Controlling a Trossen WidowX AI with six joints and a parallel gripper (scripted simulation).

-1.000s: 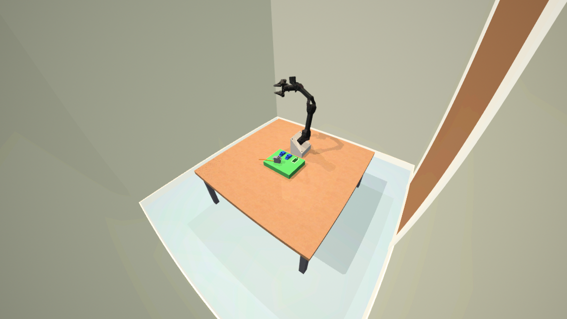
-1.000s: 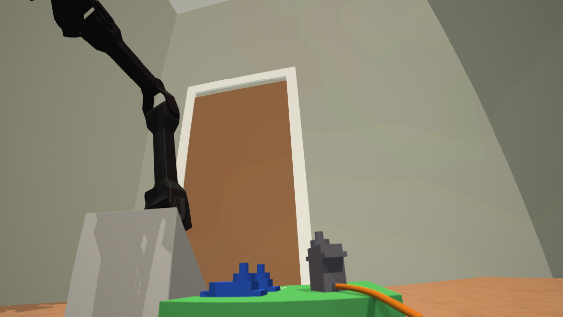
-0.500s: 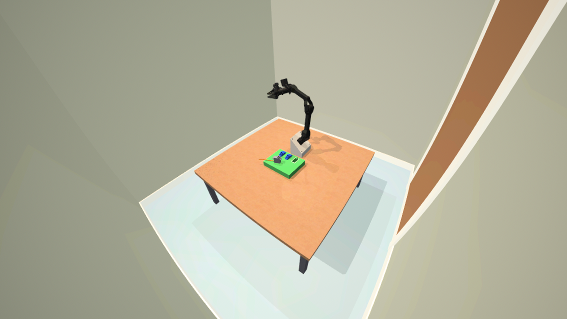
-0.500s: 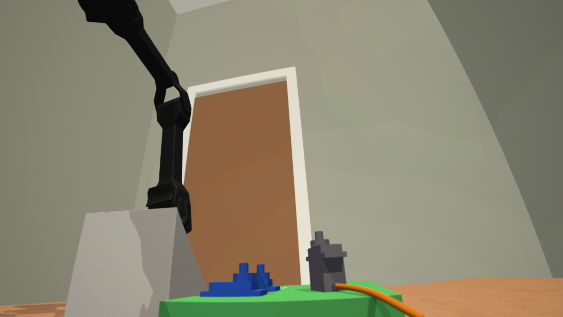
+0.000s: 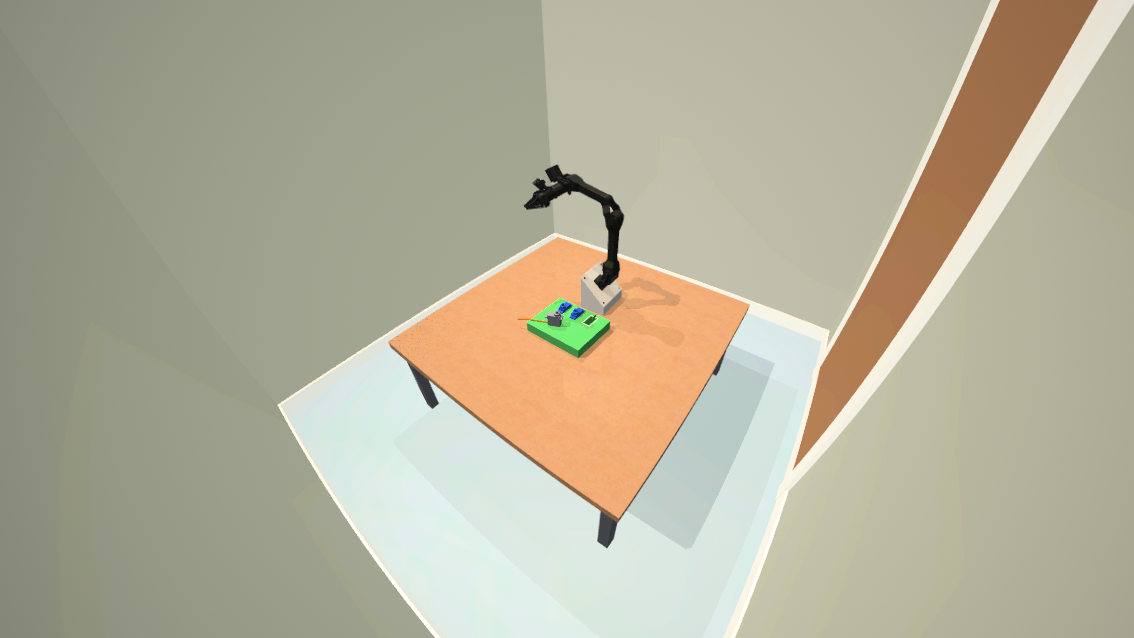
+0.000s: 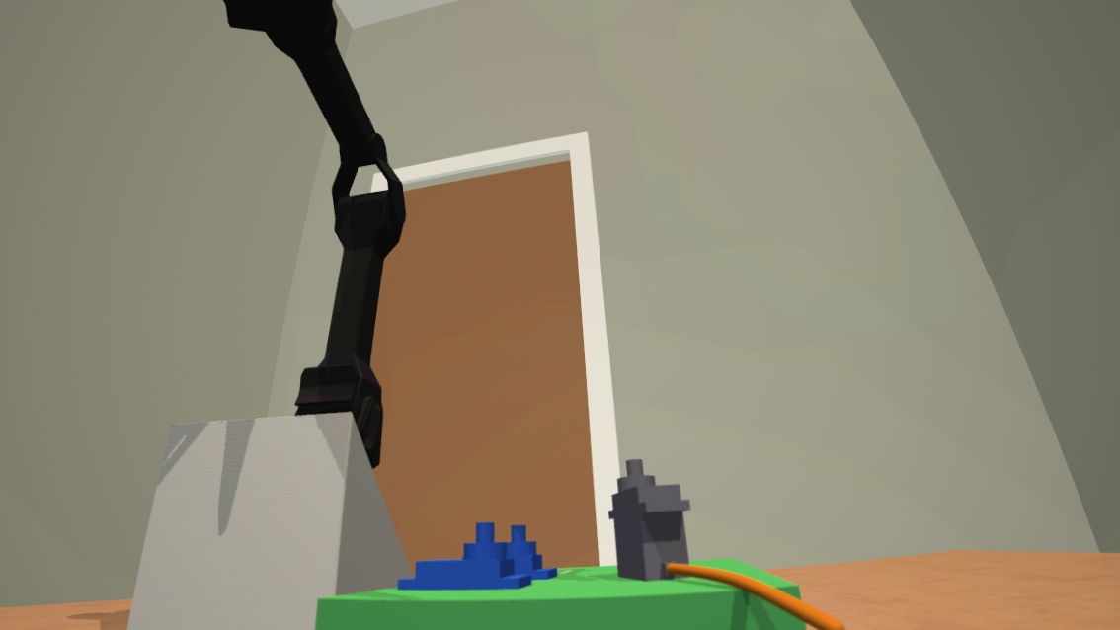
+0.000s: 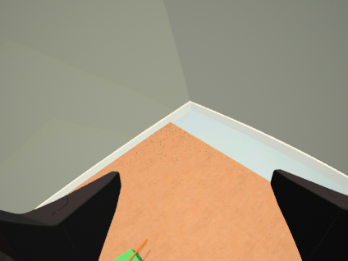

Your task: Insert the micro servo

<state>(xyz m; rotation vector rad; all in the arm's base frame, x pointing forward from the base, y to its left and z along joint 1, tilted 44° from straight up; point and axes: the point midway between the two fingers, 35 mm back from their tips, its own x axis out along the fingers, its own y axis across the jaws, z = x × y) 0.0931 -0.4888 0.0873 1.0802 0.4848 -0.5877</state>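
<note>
The loose micro servo point(image 5: 554, 319) point(image 6: 651, 532) is dark grey and stands upright on the green deck point(image 5: 574, 341) point(image 6: 548, 614) point(image 7: 130, 255), its output shaft pointing up. Its orange cable point(image 5: 532, 319) point(image 6: 752, 583) point(image 7: 141, 246) runs out over the deck's edge. The marked empty pocket point(image 5: 589, 320) is a dark opening with a pale outline near the deck's right corner in the top view. My gripper point(image 7: 200, 180) point(image 5: 528, 206) is open and empty, high above the table and well above the servo. In the exterior view the gripper is out of frame.
Two blue servos point(image 5: 576, 313) point(image 6: 469, 572) sit in the deck beside the pocket. The arm's grey base block point(image 5: 600, 295) point(image 6: 250, 516) stands close behind the deck. The deck lies on the orange-brown table point(image 5: 547, 396) point(image 7: 197, 213).
</note>
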